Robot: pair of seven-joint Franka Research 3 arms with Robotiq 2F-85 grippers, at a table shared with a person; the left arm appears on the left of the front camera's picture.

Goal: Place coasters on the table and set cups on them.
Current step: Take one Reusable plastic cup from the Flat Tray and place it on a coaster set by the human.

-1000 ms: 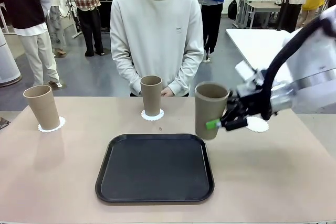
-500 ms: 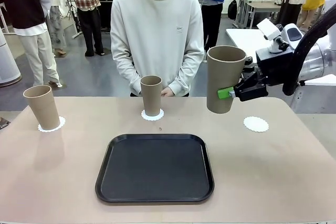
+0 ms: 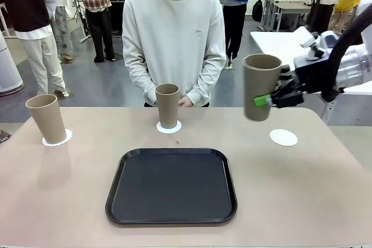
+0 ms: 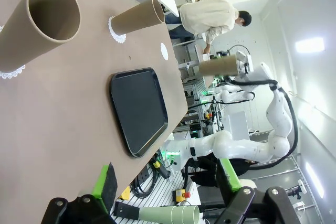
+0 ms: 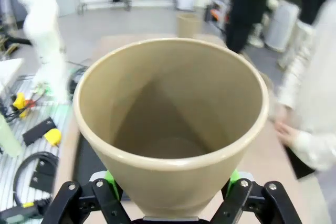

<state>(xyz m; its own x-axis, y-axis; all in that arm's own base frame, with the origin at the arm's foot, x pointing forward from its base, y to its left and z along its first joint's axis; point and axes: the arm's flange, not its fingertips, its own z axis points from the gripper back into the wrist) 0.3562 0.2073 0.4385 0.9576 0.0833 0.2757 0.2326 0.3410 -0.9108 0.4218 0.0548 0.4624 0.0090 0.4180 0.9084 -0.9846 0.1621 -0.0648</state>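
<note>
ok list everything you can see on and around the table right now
cups: three, tan-brown; one on the left coaster, one on the middle coaster, one held in the air at the right
coasters: three, white and lacy; left one and middle one under cups, right one bare
tray: one, black, nothing on it, centre of the table
table: one, beige-tan
person: one, pale sweatshirt, standing at the far side
right pincer: black with green pads, shut on the lifted cup
left pincer: open, off the table's near edge in the left wrist view
</note>
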